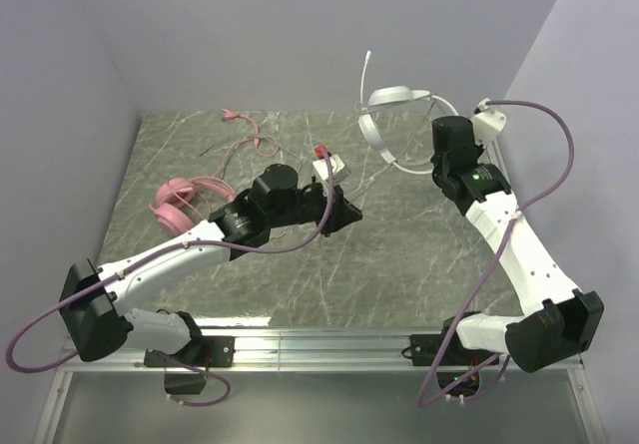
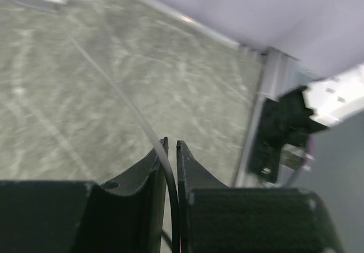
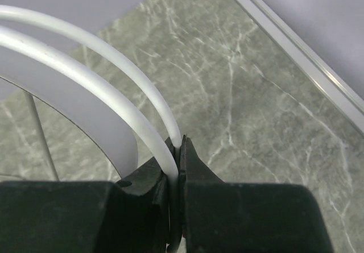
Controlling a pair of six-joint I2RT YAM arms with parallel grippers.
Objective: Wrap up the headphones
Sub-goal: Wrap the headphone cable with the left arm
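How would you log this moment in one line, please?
right fingers: clamped on white headset band; left fingers: thin cord between them; pink headset: on table

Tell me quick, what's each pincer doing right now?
Left pincer: nearly closed around the thin cord; whether it grips cannot be told.
Right pincer: closed on the white headband.

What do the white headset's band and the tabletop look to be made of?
White headset band: likely smooth plastic, semi-gloss; thin, evenly white twin strips with soft highlights, pinched in the right gripper. Tabletop: grey-green, white-veined marble look, faintly reflective; real stone or printed laminate cannot be told.
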